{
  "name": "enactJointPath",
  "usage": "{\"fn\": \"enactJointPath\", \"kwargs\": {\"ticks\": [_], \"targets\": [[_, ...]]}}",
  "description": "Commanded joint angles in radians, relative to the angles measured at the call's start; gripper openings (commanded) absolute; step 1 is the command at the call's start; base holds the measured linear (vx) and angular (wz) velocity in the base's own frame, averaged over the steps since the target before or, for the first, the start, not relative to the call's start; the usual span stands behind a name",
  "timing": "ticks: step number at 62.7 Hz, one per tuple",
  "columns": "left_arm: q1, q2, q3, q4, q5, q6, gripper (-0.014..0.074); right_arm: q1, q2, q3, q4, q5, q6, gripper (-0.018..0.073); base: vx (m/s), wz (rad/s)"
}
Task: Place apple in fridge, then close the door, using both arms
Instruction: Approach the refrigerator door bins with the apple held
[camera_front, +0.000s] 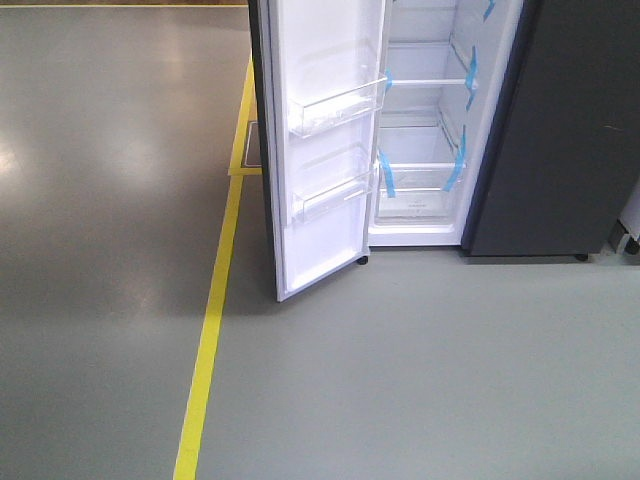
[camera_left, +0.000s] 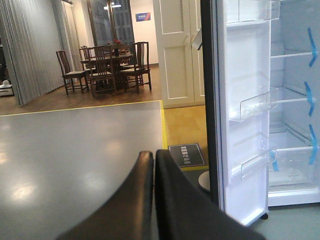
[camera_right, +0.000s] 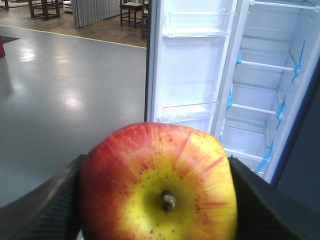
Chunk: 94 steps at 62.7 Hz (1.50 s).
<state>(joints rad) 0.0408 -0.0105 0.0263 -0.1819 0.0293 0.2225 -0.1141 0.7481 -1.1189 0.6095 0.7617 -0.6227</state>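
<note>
The fridge (camera_front: 570, 130) stands ahead, dark grey outside, white inside with glass shelves (camera_front: 420, 80) and blue tape strips. Its door (camera_front: 325, 130) stands open to the left, its white lining and clear bins facing me. My right gripper (camera_right: 159, 190) is shut on the red apple (camera_right: 159, 185), stem and yellow patch toward the camera, some way in front of the open fridge (camera_right: 260, 90) and door (camera_right: 190, 65). My left gripper (camera_left: 154, 155) is shut and empty, left of the open door (camera_left: 247, 110). Neither gripper shows in the exterior view.
A yellow floor line (camera_front: 205, 350) runs left of the door over grey floor. In the left wrist view a dining table with chairs (camera_left: 107, 65) and white cabinet doors (camera_left: 177, 50) stand far behind, and a dark floor sign (camera_left: 186, 154) lies by the door's outer side.
</note>
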Motion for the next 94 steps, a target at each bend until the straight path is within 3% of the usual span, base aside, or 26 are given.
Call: {"fn": "enactJointPath", "kwargs": {"ticks": [1,94], "targets": [[-0.002,-0.017,0.021,-0.003,-0.075,-0.002,-0.0006,-0.002,-0.001,-0.024,0.028,-0.074,-0.007,-0.0006,0.27,0.00],[-0.002,-0.017,0.021,-0.003,-0.075,-0.002,-0.0006,-0.002,-0.001,-0.024,0.029,-0.074,-0.007,-0.0006,0.22,0.00]]}}
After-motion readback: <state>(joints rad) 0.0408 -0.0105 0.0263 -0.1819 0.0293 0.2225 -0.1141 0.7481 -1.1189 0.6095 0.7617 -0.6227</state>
